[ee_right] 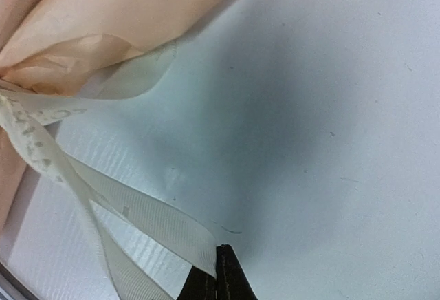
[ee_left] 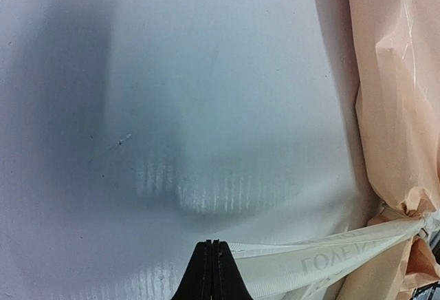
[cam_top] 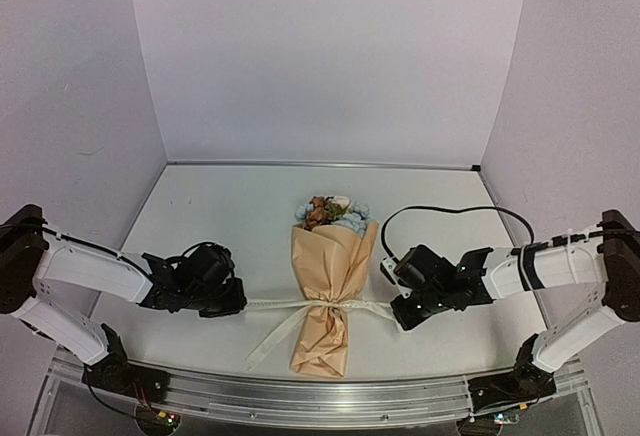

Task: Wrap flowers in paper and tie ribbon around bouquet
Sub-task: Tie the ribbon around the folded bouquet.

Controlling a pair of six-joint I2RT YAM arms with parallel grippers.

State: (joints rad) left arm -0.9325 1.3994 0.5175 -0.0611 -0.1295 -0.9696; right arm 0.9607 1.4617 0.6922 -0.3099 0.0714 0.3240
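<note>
Where the white table top (cam_top: 200, 216) meets the pale walls at left, back and right, bare surface lies open behind the work and on both sides of it. A ridged aluminium rail (cam_top: 300, 396) closes the near edge.

Left arm: it reaches low and inward from its base. The left gripper (cam_top: 240, 304) has its black fingertips (ee_left: 213, 269) pressed together, pinching the left end of the long cream-white fabric ribbon (cam_top: 280, 305) close above the table.

Ribbon: it runs straight to the centre, and the wrist view shows "LOVE" printed on it; further letters cannot be read. Two loose tails trail toward the rail.

Centre: the slim tan kraft-paper bouquet (cam_top: 328, 276) lies flat, its narrow end toward the rail and clear of both grippers. The ribbon is knotted round its gathered waist. Pink, white and pale-blue flowers (cam_top: 332, 211) show at the wide far end.

Right arm: it is low and angled inward. The right gripper (cam_top: 398, 311) is closed, pinching the ribbon's right end (ee_right: 144, 214); the print there is blurred. A black cable (cam_top: 450, 211) loops above the table behind it.
</note>
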